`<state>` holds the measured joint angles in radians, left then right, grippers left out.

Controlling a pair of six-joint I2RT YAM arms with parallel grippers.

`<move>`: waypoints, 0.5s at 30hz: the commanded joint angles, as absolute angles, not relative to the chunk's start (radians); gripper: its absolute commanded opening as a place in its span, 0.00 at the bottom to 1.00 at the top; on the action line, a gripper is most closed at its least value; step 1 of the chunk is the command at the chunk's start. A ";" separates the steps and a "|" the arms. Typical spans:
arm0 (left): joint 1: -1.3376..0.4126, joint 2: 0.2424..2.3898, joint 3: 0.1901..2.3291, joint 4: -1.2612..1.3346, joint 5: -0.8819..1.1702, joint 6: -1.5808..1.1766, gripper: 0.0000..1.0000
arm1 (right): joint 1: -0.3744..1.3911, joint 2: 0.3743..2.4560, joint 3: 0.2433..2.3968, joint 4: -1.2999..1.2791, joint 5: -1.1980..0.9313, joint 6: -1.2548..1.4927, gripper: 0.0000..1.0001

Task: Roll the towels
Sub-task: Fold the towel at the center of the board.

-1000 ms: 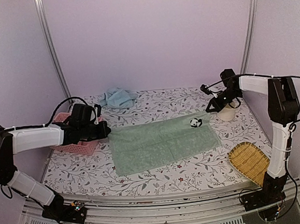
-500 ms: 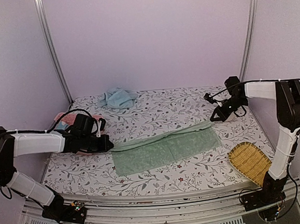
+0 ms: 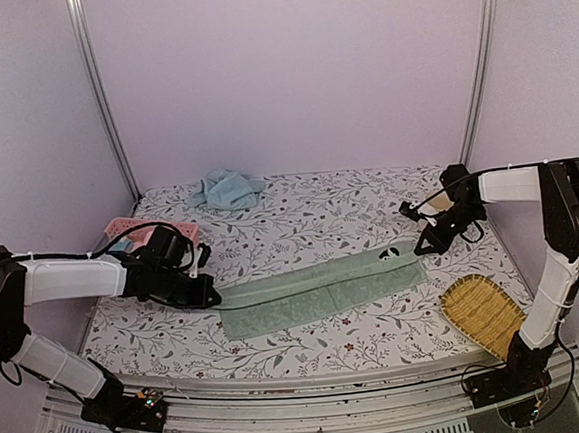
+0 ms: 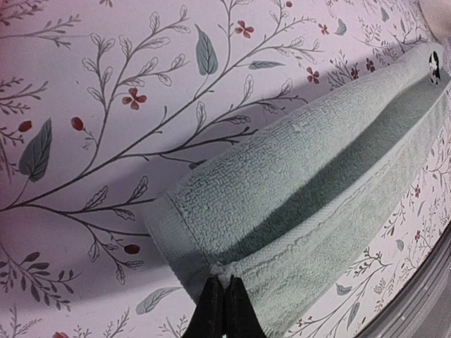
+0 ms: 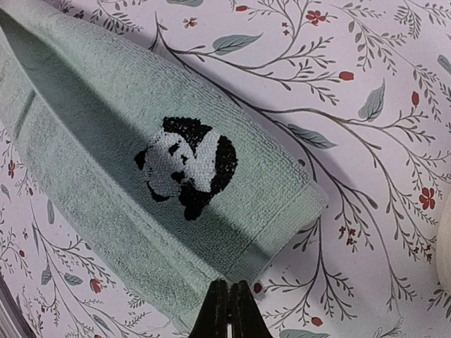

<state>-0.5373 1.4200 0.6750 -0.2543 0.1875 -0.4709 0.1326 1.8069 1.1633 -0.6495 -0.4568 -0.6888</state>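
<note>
Tabletop [image 3: 319, 214] open behind towel [image 3: 315, 290]; pink basket [image 3: 125, 229] seemingly crowds left.

The folded towel [image 3: 320, 284] lies across the middle of the desk [image 3: 319, 209], the left tool [image 3: 214, 297] at its left end and the right tool [image 3: 419, 250] at its right, a crumpled towel [image 3: 227, 188] behind it at the back, a basket [image 3: 135, 232] to the left, and a woven tray [image 3: 483, 312] at the front right.

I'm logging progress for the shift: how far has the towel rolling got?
Done: the green towel lies folded over lengthwise into a long strip. In hand: the left tool and right tool each pinch one end of it, jaws shut. Left: no part is rolled yet, and the blue towel sits crumpled at the far edge, untouched.
</note>
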 commanded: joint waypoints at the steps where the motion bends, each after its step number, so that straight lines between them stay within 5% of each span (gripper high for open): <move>1: -0.555 1.427 0.682 -0.316 0.198 -0.462 0.00 | 0.108 1.771 1.155 -0.662 -0.429 -0.732 0.03; 15: -0.584 1.331 0.631 -0.318 0.296 -0.442 0.00 | 0.095 1.718 1.144 -0.773 -0.432 -0.892 0.04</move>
